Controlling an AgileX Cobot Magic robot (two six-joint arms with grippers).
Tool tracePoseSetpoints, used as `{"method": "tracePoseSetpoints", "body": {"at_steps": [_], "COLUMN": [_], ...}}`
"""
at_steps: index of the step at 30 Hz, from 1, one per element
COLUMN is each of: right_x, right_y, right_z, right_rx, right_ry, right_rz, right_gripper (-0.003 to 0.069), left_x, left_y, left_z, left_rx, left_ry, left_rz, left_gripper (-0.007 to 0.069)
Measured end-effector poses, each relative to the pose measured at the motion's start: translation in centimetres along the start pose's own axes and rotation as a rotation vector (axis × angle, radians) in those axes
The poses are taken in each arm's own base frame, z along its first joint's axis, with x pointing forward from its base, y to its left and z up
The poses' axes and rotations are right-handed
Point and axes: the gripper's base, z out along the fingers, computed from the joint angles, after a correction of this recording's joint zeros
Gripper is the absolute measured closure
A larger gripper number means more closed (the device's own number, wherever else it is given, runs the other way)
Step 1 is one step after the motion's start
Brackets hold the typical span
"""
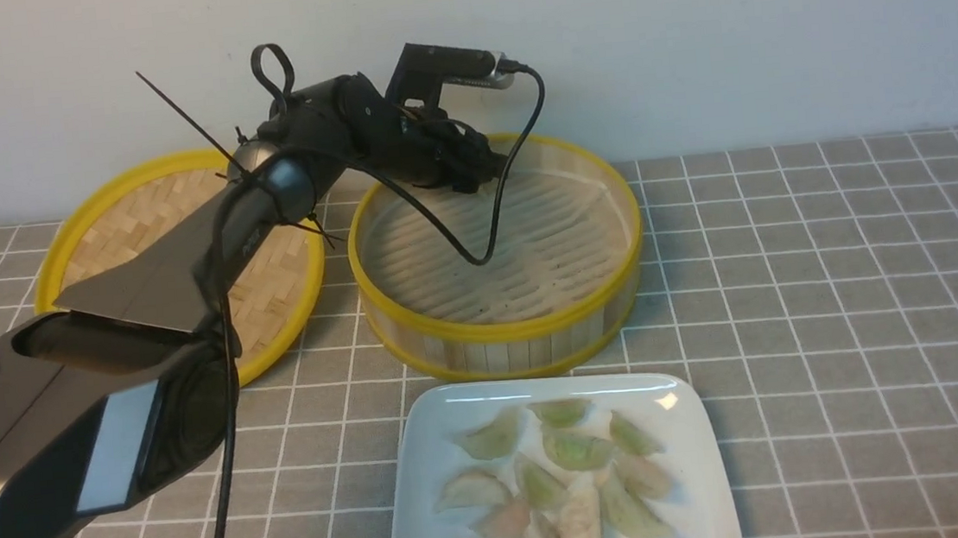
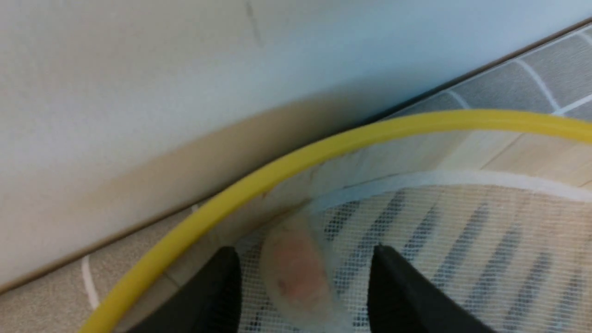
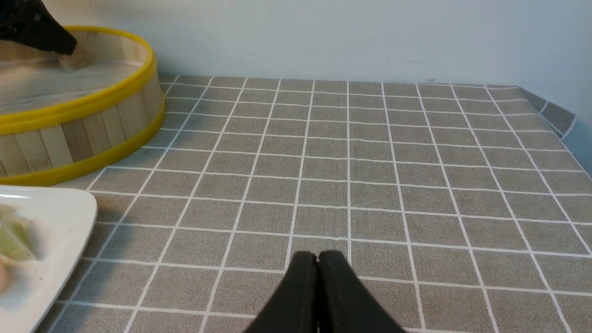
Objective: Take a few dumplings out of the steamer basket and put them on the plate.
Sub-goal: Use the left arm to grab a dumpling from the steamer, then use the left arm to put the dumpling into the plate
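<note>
The steamer basket (image 1: 502, 332) stands at the back middle of the table. My left gripper (image 1: 471, 179) reaches down inside it at the far wall. In the left wrist view the gripper (image 2: 303, 259) is open, and one pinkish dumpling (image 2: 296, 273) lies on the white liner between its fingers (image 2: 217, 291), with gaps on both sides. The right wrist view shows the same dumpling (image 3: 74, 60) by the basket's far wall (image 3: 83, 106). The white plate (image 1: 425, 447) in front holds several dumplings, pinkish (image 1: 505, 520) and green (image 1: 577, 449). My right gripper (image 3: 317, 259) is shut and empty above the table.
The woven yellow-rimmed lid (image 1: 136, 212) lies left of the basket, partly under my left arm. The wall rises just behind the basket (image 2: 323, 148). Grey tiled tabletop (image 3: 370, 162) stretches to the right of the basket and the plate (image 3: 55, 217).
</note>
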Motion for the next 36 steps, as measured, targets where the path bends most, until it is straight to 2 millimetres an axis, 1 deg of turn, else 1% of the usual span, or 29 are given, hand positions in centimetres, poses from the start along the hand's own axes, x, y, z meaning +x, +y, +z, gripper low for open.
{"method": "tracePoseSetpoints", "body": {"at_steps": [7, 11, 13, 15, 16, 18, 20, 23, 25, 27, 30, 31, 32, 33, 34, 36], "right_x": [0.0, 0.0, 0.0, 0.0, 0.0, 0.0, 0.0, 0.0, 0.0, 0.0, 0.0, 0.0, 0.0, 0.0, 0.0, 0.0], "right_y": [0.0, 0.0, 0.0, 0.0, 0.0, 0.0, 0.0, 0.0, 0.0, 0.0, 0.0, 0.0, 0.0, 0.0, 0.0, 0.0], "right_z": [0.0, 0.0, 0.0, 0.0, 0.0, 0.0, 0.0, 0.0, 0.0, 0.0, 0.0, 0.0, 0.0, 0.0, 0.0, 0.0], "right_rx": [0.000, 0.000, 0.000, 0.000, 0.000, 0.000, 0.000, 0.000, 0.000, 0.000, 0.000, 0.000, 0.000, 0.000, 0.000, 0.000], "right_ry": [0.000, 0.000, 0.000, 0.000, 0.000, 0.000, 0.000, 0.000, 0.000, 0.000, 0.000, 0.000, 0.000, 0.000, 0.000, 0.000], "right_rz": [0.000, 0.000, 0.000, 0.000, 0.000, 0.000, 0.000, 0.000, 0.000, 0.000, 0.000, 0.000, 0.000, 0.000, 0.000, 0.000], "right_gripper": [0.0668, 0.0668, 0.0668, 0.0668, 0.0668, 0.0668, 0.0668, 0.0668, 0.0668, 0.0668, 0.0668, 0.0668, 0.0668, 0.0668, 0.0668, 0.0668], "left_x": [0.0, 0.9, 1.6, 1.6, 1.7, 1.7, 1.6, 1.4, 1.0, 0.5, -1.8, -2.0, -3.9, -4.7, -5.8, -7.0], "left_y": [0.0, 0.2, 0.4, 0.5, 0.5, 0.5, 0.5, 0.3, 0.2, -0.2, -1.0, -1.0, -1.7, -2.0, -2.4, -3.1], "left_z": [0.0, 0.9, 1.7, 1.8, 1.9, 1.9, 1.9, 1.5, 0.7, -0.5, -3.8, -4.1, -6.8, -7.9, -9.7, -12.1], "left_rx": [0.000, -0.005, -0.007, -0.007, -0.006, -0.007, -0.005, -0.012, -0.011, 0.001, 0.017, 0.017, 0.025, 0.028, 0.033, 0.044], "left_ry": [-0.001, 0.006, 0.006, -0.002, -0.001, -0.003, -0.005, 0.010, 0.047, 0.101, 0.126, 0.120, 0.100, 0.091, 0.077, 0.074], "left_rz": [-0.001, -0.008, -0.017, -0.015, -0.011, -0.001, 0.012, 0.067, 0.098, 0.103, 0.113, 0.115, 0.128, 0.136, 0.149, 0.165], "left_gripper": [0.0279, 0.0279, 0.0282, 0.0295, 0.0314, 0.0378, 0.0465, 0.0472, 0.0472, 0.0472, 0.0472, 0.0472, 0.0472, 0.0472, 0.0472, 0.0472]}}
